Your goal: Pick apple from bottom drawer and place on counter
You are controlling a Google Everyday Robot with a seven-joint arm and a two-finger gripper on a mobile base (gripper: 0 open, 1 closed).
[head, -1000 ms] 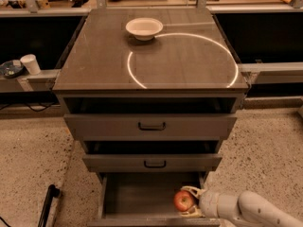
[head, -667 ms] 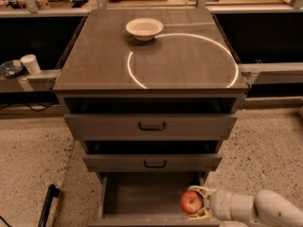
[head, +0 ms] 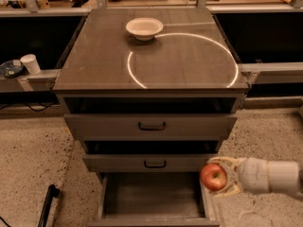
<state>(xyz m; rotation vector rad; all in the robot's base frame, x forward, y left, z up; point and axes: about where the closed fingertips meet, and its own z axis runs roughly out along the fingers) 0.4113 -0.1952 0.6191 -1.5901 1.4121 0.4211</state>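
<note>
The red apple (head: 213,176) with yellowish patches sits between the pale fingers of my gripper (head: 220,177), which is shut on it. The arm reaches in from the right edge. The apple hangs above the right rim of the open bottom drawer (head: 151,195), whose grey floor shows bare. The counter (head: 151,51) is the cabinet's glossy dark top with a thin white ring. It lies well above and to the left of the gripper.
A white bowl (head: 144,28) stands at the counter's back centre. Two upper drawers with black handles (head: 152,126) stick out slightly. A paper cup (head: 31,63) stands on a ledge at the left. A black rod (head: 46,205) lies on the speckled floor at lower left.
My gripper has lifted the apple up out of the bottom drawer and a little to the right, to well above the drawer's right rim.
</note>
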